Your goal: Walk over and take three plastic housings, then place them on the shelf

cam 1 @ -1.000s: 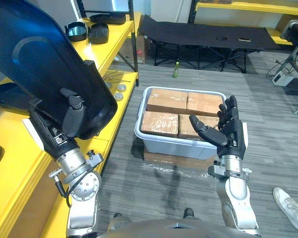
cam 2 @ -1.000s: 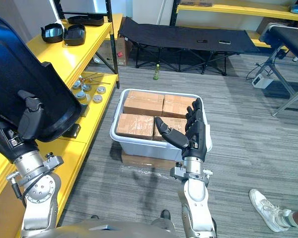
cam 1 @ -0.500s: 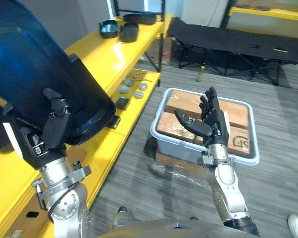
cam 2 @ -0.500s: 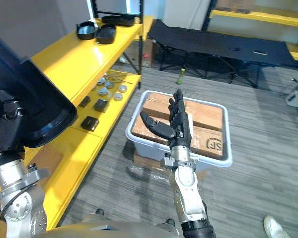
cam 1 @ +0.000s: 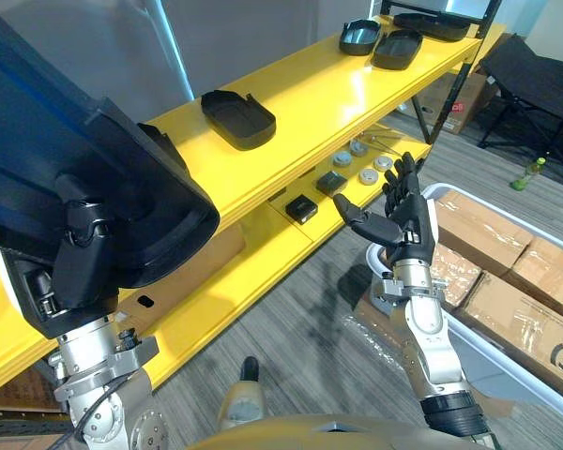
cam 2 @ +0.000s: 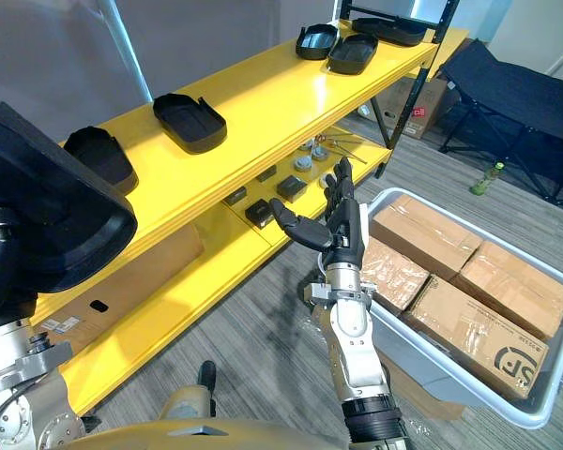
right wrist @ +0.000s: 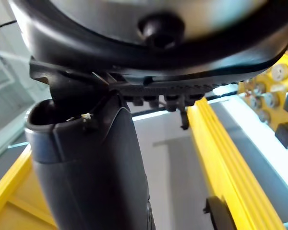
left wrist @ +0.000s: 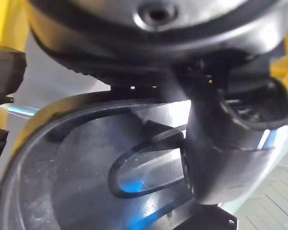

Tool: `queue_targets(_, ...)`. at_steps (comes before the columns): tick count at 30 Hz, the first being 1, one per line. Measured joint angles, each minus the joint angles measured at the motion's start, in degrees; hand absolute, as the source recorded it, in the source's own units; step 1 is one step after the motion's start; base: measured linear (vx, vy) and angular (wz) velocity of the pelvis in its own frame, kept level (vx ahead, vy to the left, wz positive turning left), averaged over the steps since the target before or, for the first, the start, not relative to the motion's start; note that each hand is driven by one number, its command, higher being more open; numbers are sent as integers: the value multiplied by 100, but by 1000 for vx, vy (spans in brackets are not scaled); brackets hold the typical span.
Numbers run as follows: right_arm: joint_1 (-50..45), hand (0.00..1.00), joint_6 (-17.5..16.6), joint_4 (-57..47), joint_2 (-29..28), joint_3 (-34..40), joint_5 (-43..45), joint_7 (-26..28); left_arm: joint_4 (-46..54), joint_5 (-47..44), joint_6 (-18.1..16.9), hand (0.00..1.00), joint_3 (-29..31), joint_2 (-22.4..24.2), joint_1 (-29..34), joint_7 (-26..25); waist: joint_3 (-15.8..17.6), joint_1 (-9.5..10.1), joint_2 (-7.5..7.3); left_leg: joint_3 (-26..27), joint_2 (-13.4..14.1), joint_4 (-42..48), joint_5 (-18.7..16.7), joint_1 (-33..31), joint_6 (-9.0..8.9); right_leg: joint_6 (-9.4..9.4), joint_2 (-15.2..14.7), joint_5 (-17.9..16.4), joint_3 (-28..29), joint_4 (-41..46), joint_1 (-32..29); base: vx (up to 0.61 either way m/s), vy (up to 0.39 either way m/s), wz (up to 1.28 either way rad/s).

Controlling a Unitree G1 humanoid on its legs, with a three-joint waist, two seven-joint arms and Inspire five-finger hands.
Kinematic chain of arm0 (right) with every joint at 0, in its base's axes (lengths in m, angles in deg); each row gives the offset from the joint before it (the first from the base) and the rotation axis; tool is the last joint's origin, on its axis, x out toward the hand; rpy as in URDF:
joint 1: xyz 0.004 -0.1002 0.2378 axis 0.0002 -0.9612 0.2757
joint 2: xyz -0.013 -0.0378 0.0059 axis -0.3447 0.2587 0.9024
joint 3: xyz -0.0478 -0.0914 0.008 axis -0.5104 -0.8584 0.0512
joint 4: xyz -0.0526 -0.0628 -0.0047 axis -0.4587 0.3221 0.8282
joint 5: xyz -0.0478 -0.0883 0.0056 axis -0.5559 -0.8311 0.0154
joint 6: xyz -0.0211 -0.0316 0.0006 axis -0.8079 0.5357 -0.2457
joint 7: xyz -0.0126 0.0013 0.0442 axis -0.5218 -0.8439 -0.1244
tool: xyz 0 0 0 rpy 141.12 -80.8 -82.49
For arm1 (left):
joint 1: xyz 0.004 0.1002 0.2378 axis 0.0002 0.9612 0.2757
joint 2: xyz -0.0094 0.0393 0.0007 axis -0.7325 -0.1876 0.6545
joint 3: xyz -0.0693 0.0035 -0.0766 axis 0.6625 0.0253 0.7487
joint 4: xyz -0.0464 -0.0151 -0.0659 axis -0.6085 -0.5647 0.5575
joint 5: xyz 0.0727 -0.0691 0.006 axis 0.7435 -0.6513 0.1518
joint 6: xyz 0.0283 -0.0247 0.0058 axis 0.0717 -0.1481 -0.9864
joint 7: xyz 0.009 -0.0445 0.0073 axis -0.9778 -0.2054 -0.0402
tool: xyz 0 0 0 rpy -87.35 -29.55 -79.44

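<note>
The left hand (cam 1: 78,261) grips a black plastic housing (cam 1: 66,141), not yet on the yellow shelf (cam 1: 328,98) beyond its fingers, while the right hand (cam 1: 408,225) is splayed and empty.

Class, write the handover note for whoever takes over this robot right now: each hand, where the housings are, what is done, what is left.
Left hand: shut on a large black housing, thumb over its rim, held up beside the shelf.
Right hand: open, empty, raised in front of the robot.
Top shelf: two black housings near, more at the far end.
Done: one housing in hand, at the shelf.
Left: set it down. Which shelf housings count toward the three cannot be told.
</note>
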Motion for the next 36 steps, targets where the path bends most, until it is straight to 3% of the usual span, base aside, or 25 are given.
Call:
queue_targets(2, -18, 100, 0, -35, -155, -13, -39, 4, -10, -97, 2, 0, -103, -199, -145, 256, 44, -94, -141, -63, -141, -91, 50, -9, 59, -45, -12, -476, 763, 417, -314, -78, 24, 26)
queue_targets(4, -20, 100, -8, -66, -171, -12, -242, -59, -27, -206, 2, 0, -176, -253, -222, 472, 38, -183, -199, -162, -255, -235, 140, -8, 71, -100, -16, -646, 1053, 579, -423, -46, -13, 41)
queue_targets(9, -27, 100, -11, -160, -178, -7, -247, -170, -74, -221, 4, 0, -475, -298, -494, 705, 58, -181, -215, -242, -293, -411, 372, 23, 8, 21, 3, -583, 1129, 634, -422, 7, -24, 17)
queue_targets(17, -121, 100, -11, -170, -100, -125, -232, 212, -280, -100, 55, 0, -749, -272, -422, 193, 165, -293, -113, -217, -253, -409, 394, 43, 77, -38, 38, -682, 1180, 671, -433, -68, -4, -1)
queue_targets(21, -104, 100, -43, -170, -92, -482, -220, 262, -279, 3, 107, 0, -601, -268, -297, 120, 246, -115, -224, -219, -298, -304, 316, 2, 33, -23, -21, -730, 1163, 686, -413, -54, 22, 3)
queue_targets(23, -28, 100, -44, -170, -95, -617, -220, 256, -275, 11, 133, 0, -427, -270, -289, 166, 308, 26, -346, -235, -403, -41, 192, -126, 118, -48, -126, -755, 1116, 690, -378, 18, 73, 16)
queue_targets(25, 78, 100, -45, -179, -138, -677, -237, 188, -240, 17, 150, 0, -210, -282, -282, 226, 388, 178, -574, -136, -700, 720, -243, -381, 325, -204, -408, -803, 1042, 565, -191, 77, 145, 24)
queue_targets(26, 54, 100, -48, -183, -136, -672, -239, 173, -236, 23, 150, 0, -164, -273, -253, 261, 382, 205, -608, 33, -873, 1113, -622, -410, 481, -571, -440, -755, 947, 570, 15, 180, 174, 51)
queue_targets(27, 44, 100, -70, -181, -76, -684, -250, 159, -243, 37, 154, 0, -123, -228, -250, 279, 331, 170, -470, -119, -953, 1376, -928, -456, 525, -1240, -621, -440, 1112, 1551, -253, 214, 254, 65)
queue_targets(28, 19, 100, -84, -181, -71, -684, -268, 157, -237, 42, 154, 0, -110, -241, -239, 282, 267, 134, -447, -218, -997, 1354, -956, -453, 568, -1311, -719, -124, 1289, 2058, -553, 191, 241, 75)
queue_targets(29, 33, 100, -131, -180, -97, -669, -344, 175, -193, 116, 148, 0, -20, -353, -240, 271, 193, 112, -472, -295, -1045, 1178, -986, -368, 612, -1196, -755, 434, 1811, 2761, -1007, 151, 224, 51)
queue_targets(30, 61, 100, -190, -181, -109, -668, -353, 202, -161, 138, 147, 0, 17, -449, -256, 240, 199, 103, -459, -368, -1078, 1114, -992, -359, 623, -1002, -683, 396, 2054, 3074, -1216, 270, 134, 67)
queue_targets(31, 176, 100, -310, -180, -150, -691, -378, 296, -174, 141, 154, 0, 118, -553, -367, 171, 194, 23, -518, -667, -1108, 1039, -953, -311, 812, -785, -342, -145, 2364, 3651, -1523, 374, 107, 86)
queue_targets(32, 378, 100, -332, -180, -85, -686, -393, 413, -331, 139, 165, 0, 174, -591, -517, 103, 228, -14, -476, -930, -1140, 807, -905, -2, 896, -780, 183, -769, 2479, 3690, -1658, 376, 76, 87)
queue_targets(33, 473, 100, -345, -181, -54, -680, -400, 439, -386, 132, 172, 0, 171, -590, -563, 78, 242, -16, -450, -997, -1145, 716, -903, 137, 901, -833, 388, -921, 2489, 3532, -1693, 302, 76, 81)
queue_targets(34, 659, 100, -417, -202, -11, -652, -421, 436, -487, 133, 171, 0, 161, -604, -667, 67, 236, -44, -423, -1169, -1181, 609, -921, 304, 923, -1005, 749, -1057, 2557, 3135, -1861, 248, 41, 78)
queue_targets(36, 837, 100, -511, -356, 92, -602, -421, 341, -615, 134, 170, 0, 100, -640, -879, 64, 244, -145, -395, -1506, -1252, 622, -974, 335, 934, -1031, 1139, -1070, 2915, 2616, -2199, 227, -11, 110)
